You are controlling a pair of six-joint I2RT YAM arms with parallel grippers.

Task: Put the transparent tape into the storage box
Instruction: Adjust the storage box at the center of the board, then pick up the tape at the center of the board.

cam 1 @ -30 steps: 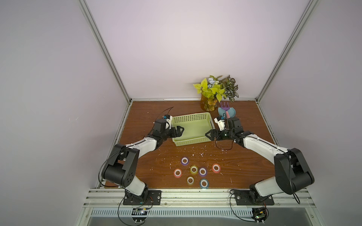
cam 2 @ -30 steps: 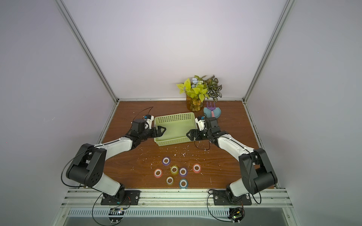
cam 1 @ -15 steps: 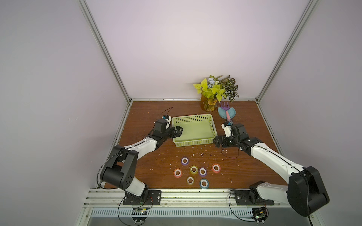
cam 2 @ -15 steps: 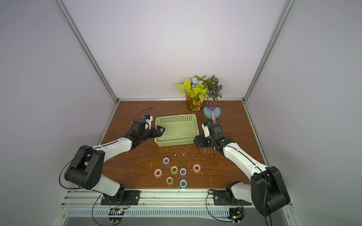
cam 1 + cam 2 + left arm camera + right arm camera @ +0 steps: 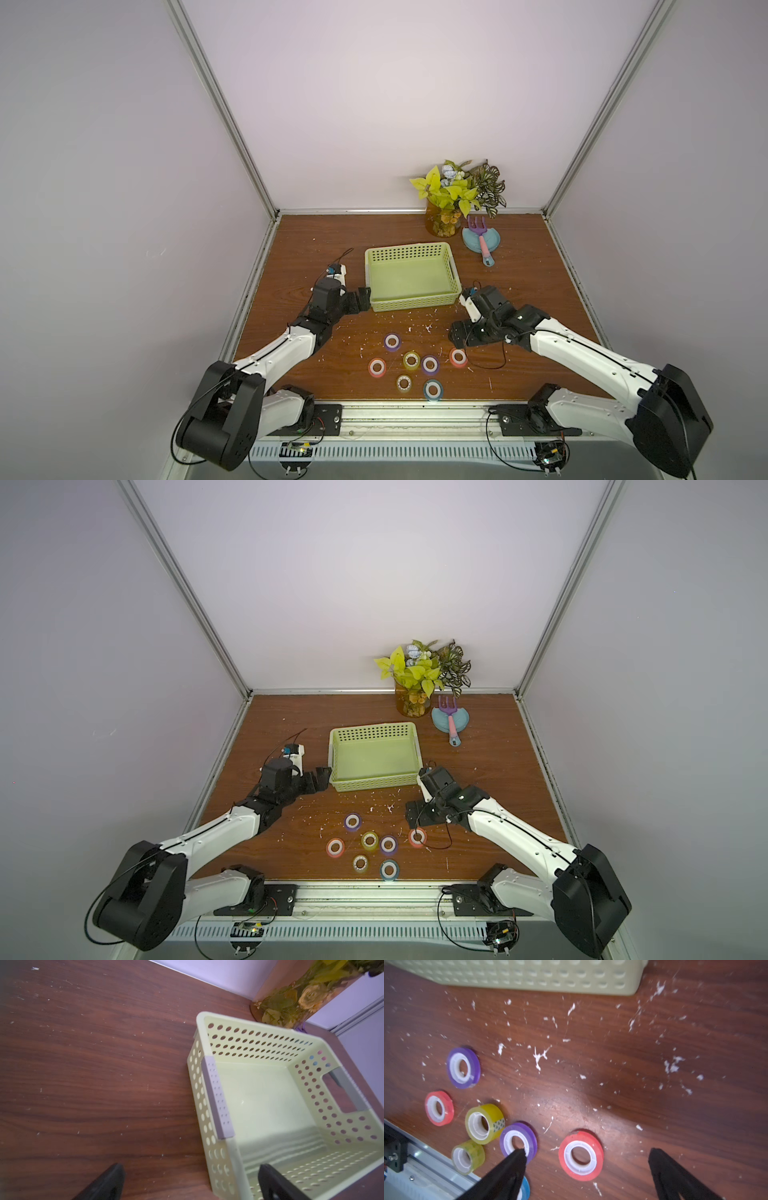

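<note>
Transparent tape [image 5: 404,382] lies flat on table [image 5: 316,249] among coloured rolls [image 5: 391,341], well apart from storage box [image 5: 409,253]. Likely light, stiff, slick: pinch across outer rim. Right gripper [image 5: 586,1153] wide open, empty, near red roll [image 5: 581,1155]; left gripper [image 5: 191,1169] open, empty, beside box.

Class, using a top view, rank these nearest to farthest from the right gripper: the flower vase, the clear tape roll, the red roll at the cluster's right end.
1. The red roll, right by the right gripper.
2. The clear tape roll, nearer the front, to its left.
3. The flower vase, far back.
</note>
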